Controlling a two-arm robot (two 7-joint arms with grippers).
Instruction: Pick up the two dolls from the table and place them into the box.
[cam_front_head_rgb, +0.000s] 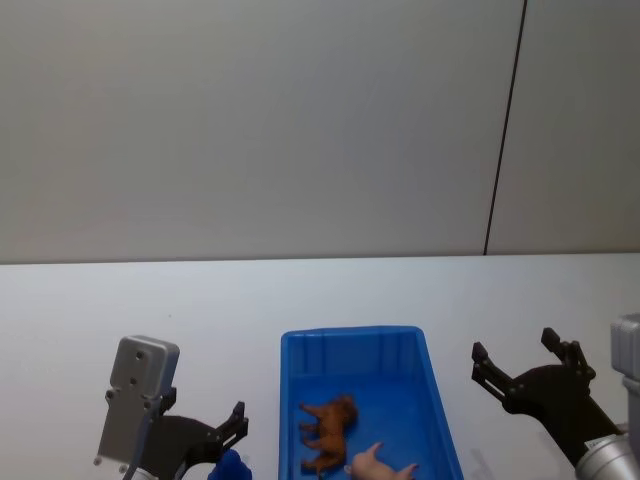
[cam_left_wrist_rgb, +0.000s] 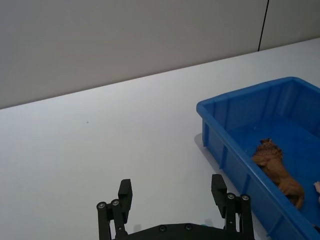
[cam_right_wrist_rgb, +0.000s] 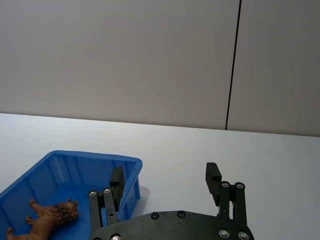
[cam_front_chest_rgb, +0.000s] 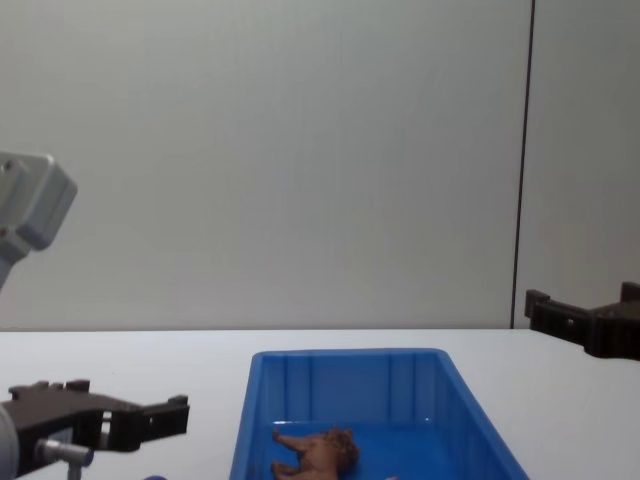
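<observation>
Pink doll (cam_front_head_rgb: 375, 463) and brown doll (cam_front_head_rgb: 328, 432) lie inside box (cam_front_head_rgb: 352, 338); left gripper (cam_left_wrist_rgb: 172, 200), right gripper (cam_right_wrist_rgb: 165, 187) fingers apart, empty; task looks done.

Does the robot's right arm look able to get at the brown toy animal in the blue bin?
Probably yes. The right gripper is open beside the box, whose top is uncovered, and the brown doll lies exposed on its floor.

box (cam_front_head_rgb: 432, 380): bright blue | brown doll (cam_front_head_rgb: 330, 430): shaggy brown | pink doll (cam_front_head_rgb: 372, 464): pale pink | desk (cam_front_head_rgb: 150, 300): white | both end effectors: black
</observation>
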